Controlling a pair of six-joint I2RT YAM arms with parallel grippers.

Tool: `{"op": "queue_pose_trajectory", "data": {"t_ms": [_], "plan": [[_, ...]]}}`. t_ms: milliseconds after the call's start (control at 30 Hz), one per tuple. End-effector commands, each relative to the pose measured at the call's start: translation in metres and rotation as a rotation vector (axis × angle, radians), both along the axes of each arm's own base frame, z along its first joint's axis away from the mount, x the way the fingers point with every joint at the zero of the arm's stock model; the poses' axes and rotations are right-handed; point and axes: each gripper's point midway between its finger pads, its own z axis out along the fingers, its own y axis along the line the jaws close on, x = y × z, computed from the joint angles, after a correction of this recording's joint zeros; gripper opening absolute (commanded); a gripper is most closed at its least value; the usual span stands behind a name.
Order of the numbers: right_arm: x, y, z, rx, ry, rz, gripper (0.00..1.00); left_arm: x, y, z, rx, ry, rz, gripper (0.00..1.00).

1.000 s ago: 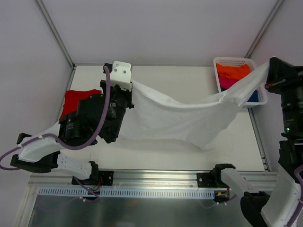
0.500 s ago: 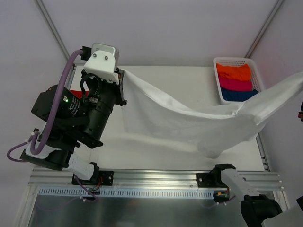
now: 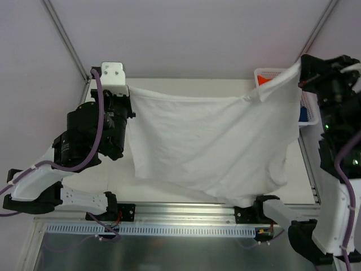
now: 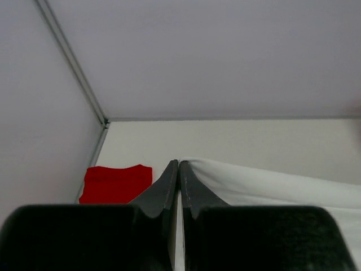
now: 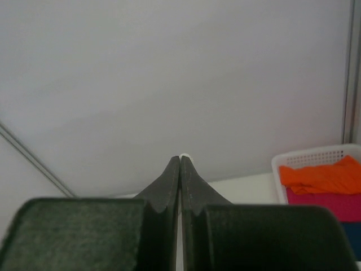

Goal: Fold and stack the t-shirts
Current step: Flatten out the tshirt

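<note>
The large white t-shirt hangs spread out above the table, stretched between both arms. My left gripper is shut on its upper left corner, and white cloth runs off to the right of the jaws in the left wrist view. My right gripper is shut on the upper right corner, with a speck of white cloth at the fingertips. A red t-shirt lies folded flat at the table's far left, hidden behind the left arm in the top view.
A white basket at the back right holds folded orange, pink and blue clothes, partly behind the hanging shirt. Enclosure walls surround the table. A metal rail runs along the near edge.
Both arms have moved left, and the white t-shirt went from a sagging band to a wide hanging sheet. The right gripper came back into view at the upper right.
</note>
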Motion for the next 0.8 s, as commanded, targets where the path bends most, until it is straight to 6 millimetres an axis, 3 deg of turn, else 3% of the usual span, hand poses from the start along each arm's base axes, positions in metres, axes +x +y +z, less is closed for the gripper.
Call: {"op": "queue_pose_trajectory", "data": {"t_ms": [0,33,100,133,167,200,233,267,300,333,400,433,467,533,633,767], "plan": [[0.068,0.002,-0.025,0.037,0.066,0.003,0.00,0.034,0.005,-0.019,-0.081,-0.012,0.049,0.00],[0.096,0.003,-0.049,0.041,0.135,0.002,0.00,0.046,0.003,-0.030,-0.067,0.000,0.063,0.00],[0.122,-0.002,-0.070,0.049,0.184,-0.013,0.01,0.078,-0.026,-0.075,-0.074,0.099,-0.005,0.00],[0.134,-0.004,-0.081,0.052,0.210,-0.018,0.00,0.106,-0.005,-0.093,-0.106,0.153,0.053,0.00],[0.157,-0.004,-0.105,0.048,0.271,-0.018,0.00,0.128,-0.012,-0.128,-0.103,0.243,0.041,0.00],[0.167,-0.007,-0.116,0.045,0.297,-0.028,0.00,0.142,-0.021,-0.153,-0.167,0.314,-0.004,0.00],[0.177,-0.008,-0.127,0.035,0.321,-0.032,0.01,0.156,-0.015,-0.170,-0.172,0.349,0.027,0.00],[0.195,-0.011,-0.148,0.026,0.371,-0.041,0.00,0.182,-0.006,-0.204,-0.143,0.419,0.090,0.00],[0.204,-0.011,-0.157,0.019,0.389,-0.042,0.01,0.194,-0.005,-0.220,-0.129,0.453,0.108,0.00],[0.213,-0.014,-0.167,0.012,0.410,-0.049,0.00,0.214,-0.010,-0.254,-0.098,0.512,0.128,0.00],[0.240,-0.013,-0.198,0.007,0.468,-0.046,0.00,0.241,-0.002,-0.276,-0.100,0.543,0.176,0.00],[0.249,-0.012,-0.208,0.008,0.488,-0.040,0.00,0.255,-0.003,-0.309,-0.077,0.599,0.206,0.00],[0.268,-0.012,-0.230,0.012,0.525,-0.040,0.00,0.269,0.004,-0.311,-0.092,0.595,0.233,0.00],[0.284,-0.002,-0.253,0.014,0.572,0.016,0.01,0.291,0.004,-0.336,-0.100,0.621,0.274,0.00],[0.312,0.001,-0.295,0.002,0.657,0.029,0.01,0.314,0.009,-0.350,-0.073,0.619,0.320,0.00],[0.333,0.002,-0.333,-0.042,0.737,0.011,0.00,0.334,0.012,-0.344,-0.052,0.581,0.343,0.00]]}}
